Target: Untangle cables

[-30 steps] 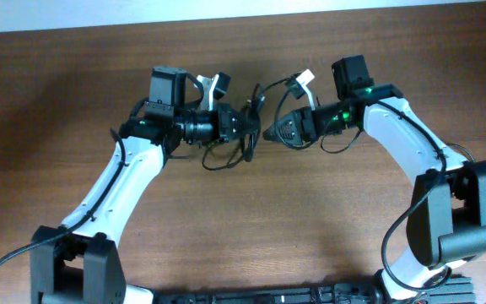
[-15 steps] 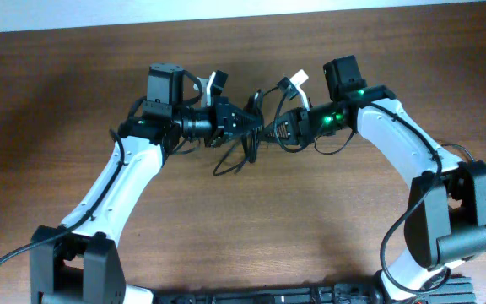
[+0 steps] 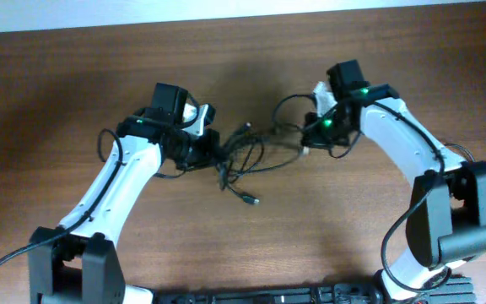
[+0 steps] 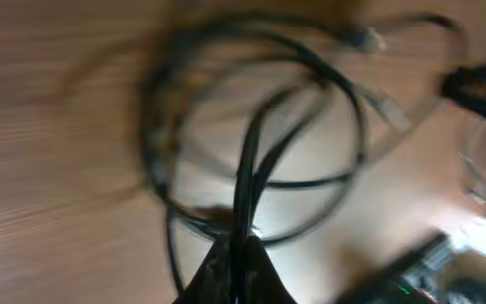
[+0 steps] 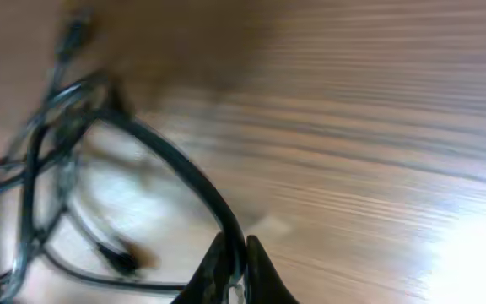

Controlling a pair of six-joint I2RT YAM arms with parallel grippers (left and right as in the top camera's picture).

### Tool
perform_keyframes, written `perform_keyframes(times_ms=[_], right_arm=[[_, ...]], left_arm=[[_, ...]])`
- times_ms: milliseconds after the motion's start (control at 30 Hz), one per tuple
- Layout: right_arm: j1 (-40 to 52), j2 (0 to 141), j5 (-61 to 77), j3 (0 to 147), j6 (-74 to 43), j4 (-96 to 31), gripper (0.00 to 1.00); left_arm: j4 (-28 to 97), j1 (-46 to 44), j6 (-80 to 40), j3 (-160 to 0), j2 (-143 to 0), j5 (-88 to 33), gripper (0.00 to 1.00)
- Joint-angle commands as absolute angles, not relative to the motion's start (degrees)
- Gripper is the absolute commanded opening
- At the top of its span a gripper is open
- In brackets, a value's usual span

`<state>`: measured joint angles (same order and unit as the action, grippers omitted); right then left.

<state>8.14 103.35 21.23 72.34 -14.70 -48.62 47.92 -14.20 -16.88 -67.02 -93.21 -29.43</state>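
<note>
Cables (image 3: 256, 159): thin black cords, round in section, smooth with a slight sheen. They lie as a loose knot of overlapping rounded loops on the table (image 3: 327, 236), near its middle and between the two grippers. One strand leaves the knot on the near side and ends in a small pale plug tip (image 3: 252, 201) resting on the wood. Table: brown wood-grain top with fine parallel streaks, mostly matt, with a bright glare patch in the right wrist view. Left gripper (image 4: 234, 257): dark fingers taper to a narrow point and are pinched together on a few strands. The strands rise straight from the tips into a large oval loop, with other strands crossing it. Right gripper (image 5: 233, 257): fingers are likewise close together, with one strand clamped between them. It arcs up and to the left into the rest of the bundle, and a short dark plug end (image 5: 123, 252) lies on the wood under that arc. Both wrist views are blurred, so plug detail cannot be resolved. From overhead, the left arm (image 3: 112, 190) and right arm (image 3: 403, 152), white shells with black joints, bend in from either side. Their wrist housings sit over the fingertips, so the grip points themselves are hidden from above.
</note>
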Motion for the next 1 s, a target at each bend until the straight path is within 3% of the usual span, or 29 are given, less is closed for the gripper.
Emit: perform_keyframes(times_ms=[0,267,467,633,733,867,900,967], right_arm=[[0.5,98.7,13.5,75.1,-15.3,-52.0,0.04],[-18.9,80.4,13.2,76.2,-13.8,-50.7,0.04],[-32.9,73.8,13.2,76.2,-16.6,-45.6,0.04],[-40.7,73.9,7.3,76.2,-22.0,-48.9,0.04],[-41.0,73.9,-2.9,76.2,-26.9,-52.0,0.04],[-41.0,73.9,-2.5,76.2,-29.7,-51.6,0.04],[-40.6,73.9,10.2,76.2,-27.3,-47.6,0.04],[-36.7,74.0,57.6,76.2,-9.9,-33.1,0.04]], left_arm=[[49.0,-5.2,-11.9,-67.1,-89.9,-18.7,0.0],[44.6,14.3,-12.8,-67.1,-74.5,-18.6,0.0],[43.5,30.8,-17.4,-67.1,-73.0,-18.6,0.0],[43.3,35.3,-20.4,-67.1,-73.0,-14.3,0.0],[45.8,36.0,-31.2,-67.1,-73.0,-1.8,0.0],[47.9,35.9,-41.0,-67.1,-73.0,5.4,0.0],[47.6,35.9,-41.4,-67.1,-73.0,0.6,0.0],[45.0,34.1,-34.7,-67.1,-73.3,-18.0,0.0]])
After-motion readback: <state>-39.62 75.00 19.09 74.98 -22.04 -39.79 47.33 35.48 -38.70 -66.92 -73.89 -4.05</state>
